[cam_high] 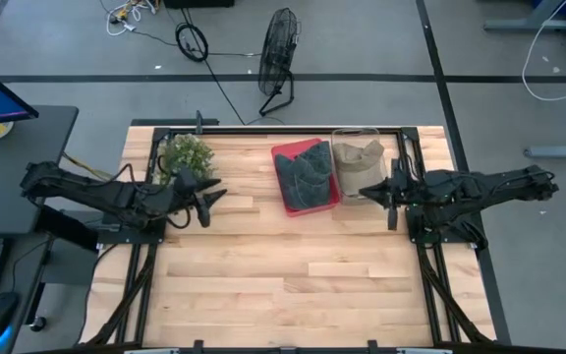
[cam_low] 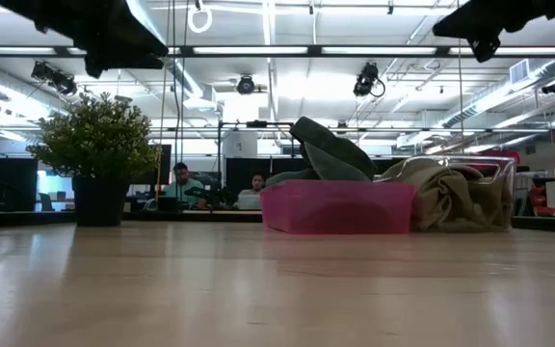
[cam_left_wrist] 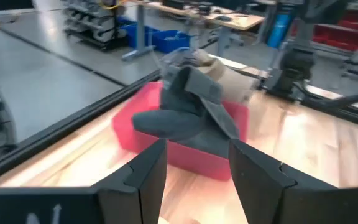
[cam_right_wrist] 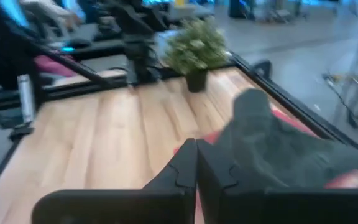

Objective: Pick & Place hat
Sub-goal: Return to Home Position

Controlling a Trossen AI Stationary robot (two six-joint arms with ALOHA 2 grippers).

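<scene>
L claw spread, empty, over pale wooden desk; small green potted plant just beside it. R claw pressed together, holding nothing. Crumpled brown fabric caps lie right by its tips, inside clear plastic bin. Pink plastic bin of dark grey caps sits btwn both claws. Caps look light, soft, floppy; prob. best pinched at the stiffer brim.

I see brown caps in transparent bin | dark caps in red bin | left gripper by plant | right gripper beside transparent bin
</scene>
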